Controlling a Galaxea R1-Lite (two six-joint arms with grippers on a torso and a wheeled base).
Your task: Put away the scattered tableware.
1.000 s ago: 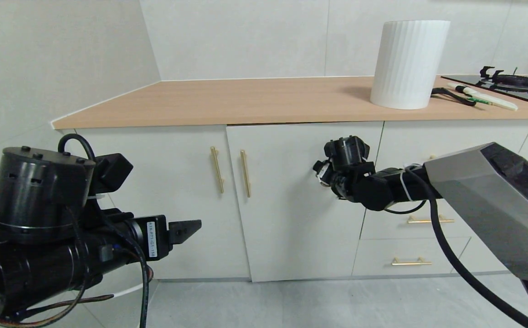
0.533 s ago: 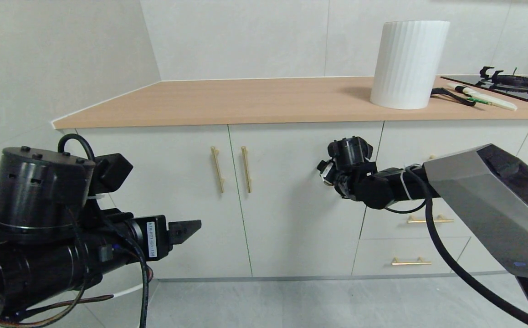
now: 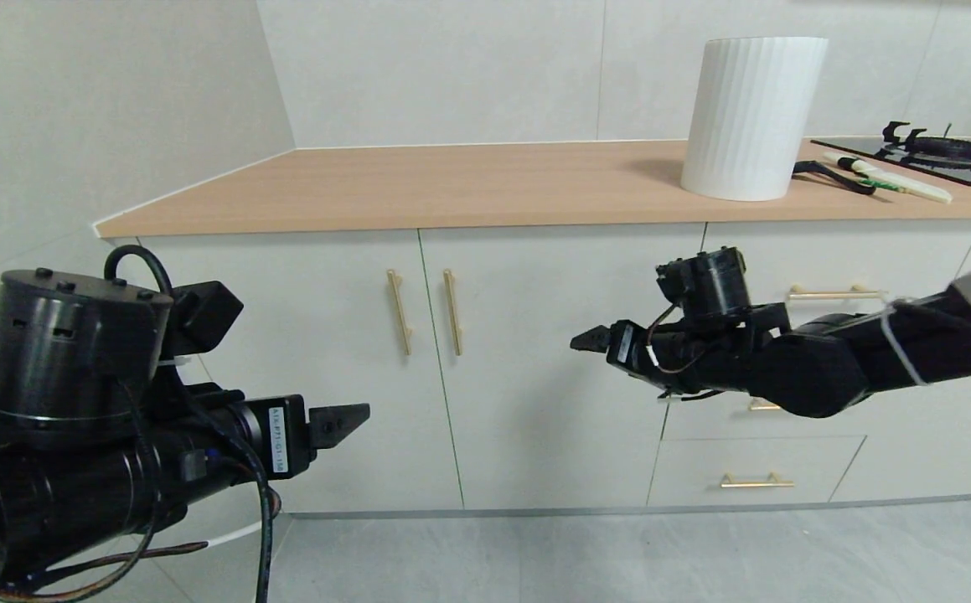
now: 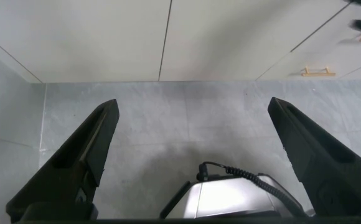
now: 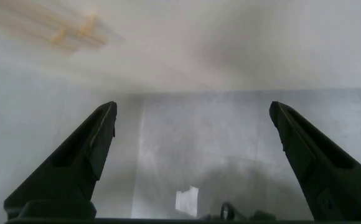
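The left hand is spread wide and holds nothing, low in front of the pale cabinet doors. The right hand is equally wide and empty, below the wooden bench. Long white and black utensils lie toward the bench's right end, just beside a tall white ribbed cylinder.
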